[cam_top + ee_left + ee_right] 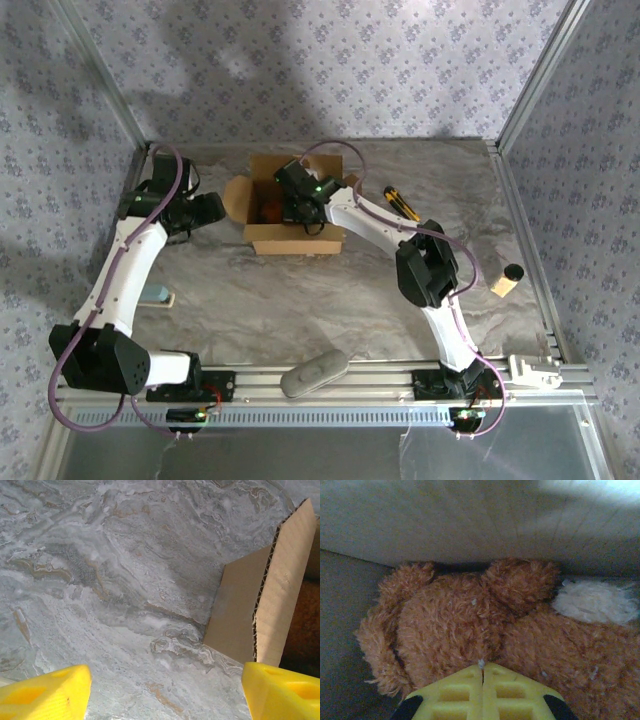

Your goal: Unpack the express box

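Top external view gives one plain brown corrugated cardboard box (295, 240), standing with its flaps open at the far middle of the grey marble-pattern table (260, 310). Two arms are here. The right gripper (300, 207) is down inside the box. On its wrist camera its two yellow fingers (510, 692) are pressed together, the tips against one fuzzy brown plush toy (485, 620) by the inner wall. I cannot tell if fur is pinched. The left gripper (162, 695) hangs just beside an open flap, its two fingers spread wide over bare table. One yellow-black utility knife (402, 203) lies right of the box.
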Robot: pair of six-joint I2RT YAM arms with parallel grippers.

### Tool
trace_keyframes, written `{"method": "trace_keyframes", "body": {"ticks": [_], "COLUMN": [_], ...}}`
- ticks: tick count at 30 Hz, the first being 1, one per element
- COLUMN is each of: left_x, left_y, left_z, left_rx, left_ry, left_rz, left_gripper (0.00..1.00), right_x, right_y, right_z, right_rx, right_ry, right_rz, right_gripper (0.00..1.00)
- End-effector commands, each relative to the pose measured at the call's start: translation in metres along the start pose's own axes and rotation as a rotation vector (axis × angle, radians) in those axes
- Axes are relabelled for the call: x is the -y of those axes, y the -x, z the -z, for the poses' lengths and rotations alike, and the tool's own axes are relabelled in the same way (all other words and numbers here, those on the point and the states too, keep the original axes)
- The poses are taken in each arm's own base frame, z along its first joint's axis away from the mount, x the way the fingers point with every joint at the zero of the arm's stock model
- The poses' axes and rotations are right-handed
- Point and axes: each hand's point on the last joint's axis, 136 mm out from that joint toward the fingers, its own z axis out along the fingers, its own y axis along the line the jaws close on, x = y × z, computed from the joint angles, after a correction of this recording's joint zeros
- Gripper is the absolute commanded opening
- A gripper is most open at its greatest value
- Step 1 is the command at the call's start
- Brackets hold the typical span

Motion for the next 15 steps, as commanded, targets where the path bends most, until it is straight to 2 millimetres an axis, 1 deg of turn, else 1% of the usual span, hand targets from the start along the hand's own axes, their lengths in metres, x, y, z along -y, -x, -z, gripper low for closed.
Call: {"method": "trace_keyframes", "body": {"ticks": [1,8,15], "left_x": [-0.002,-0.003,-0.003], "left_y": [0.002,0.002,0.003], "left_z": [0.008,0.007,0.007], "left_rx": [0.029,0.030,0.035], "left_ry": [-0.004,-0.002,-0.004], "left_rz": [0.021,0.028,0.033], "left_gripper": [0.79,0.79,0.79], "right_x": [-0.013,-0.020,-0.031], "right_y": [0.031,0.052,0.074], "right_z": [0.041,0.065,0.097], "right_rx": [0.101,0.163,0.224], "right_ry": [0.041,0.077,0.125], "right_rz": [0.004,0.006,0.017], "right_gripper": [0.00,0.00,0.00]}}
